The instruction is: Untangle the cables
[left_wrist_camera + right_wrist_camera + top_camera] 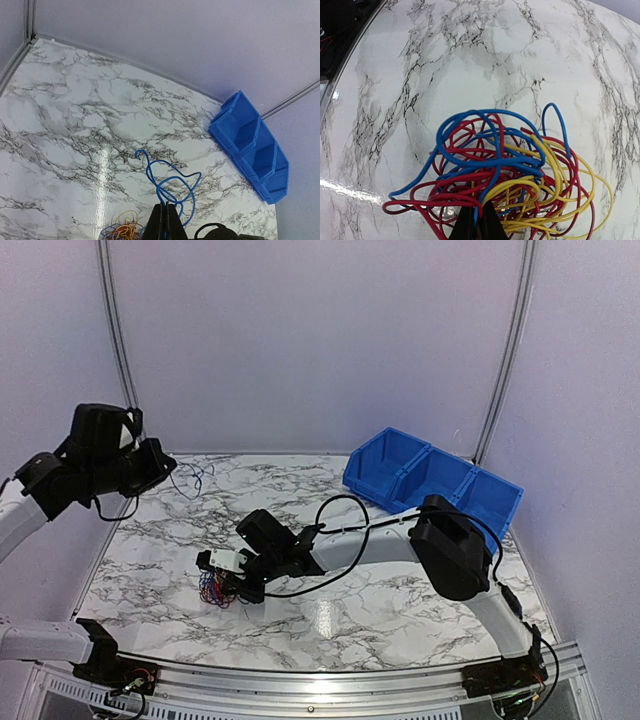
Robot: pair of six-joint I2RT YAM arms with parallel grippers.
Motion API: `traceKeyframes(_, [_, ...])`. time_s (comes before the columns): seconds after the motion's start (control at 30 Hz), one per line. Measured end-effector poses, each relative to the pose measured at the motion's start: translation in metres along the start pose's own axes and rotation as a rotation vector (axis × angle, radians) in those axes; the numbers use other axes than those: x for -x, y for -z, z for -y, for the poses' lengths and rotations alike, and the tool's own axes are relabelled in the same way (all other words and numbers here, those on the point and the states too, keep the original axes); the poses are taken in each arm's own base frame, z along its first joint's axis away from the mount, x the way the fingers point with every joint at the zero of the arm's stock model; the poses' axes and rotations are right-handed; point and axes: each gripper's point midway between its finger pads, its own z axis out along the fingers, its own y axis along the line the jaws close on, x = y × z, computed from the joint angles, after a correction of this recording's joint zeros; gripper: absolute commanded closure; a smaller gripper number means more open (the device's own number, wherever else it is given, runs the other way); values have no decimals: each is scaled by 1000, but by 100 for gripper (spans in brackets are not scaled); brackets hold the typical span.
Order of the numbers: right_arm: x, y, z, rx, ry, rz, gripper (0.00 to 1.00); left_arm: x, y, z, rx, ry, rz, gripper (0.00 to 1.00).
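1 blue cable hangs in loose loops from the left gripper, which is pinched tight on it above the far left of the table. The right gripper, low over the table's near left, is clamped on the tangle of red, blue and yellow cables lying on the marble. Blue bins sit far right.

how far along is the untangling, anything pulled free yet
Early on. Done: one blue cable hangs apart from the bunch, pinched in the left gripper above the table. In hand: the right gripper is shut on the tangle. Left: red, yellow and more blue strands are knotted together there.
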Motion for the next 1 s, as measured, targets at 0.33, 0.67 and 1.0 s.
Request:
traceKeyframes(0.33, [-10,22,-14,28,18,-51,30,47,49,20,-34,-92,128,100])
traceKeyframes(0.67, [96,175,-11,7,92,162,29,-22,1,-2,-39,-169,-81,100])
traceKeyframes(1.0, [60,229,51,-85,-87,126,53,-53,-33,33,-272,-232,-161,100])
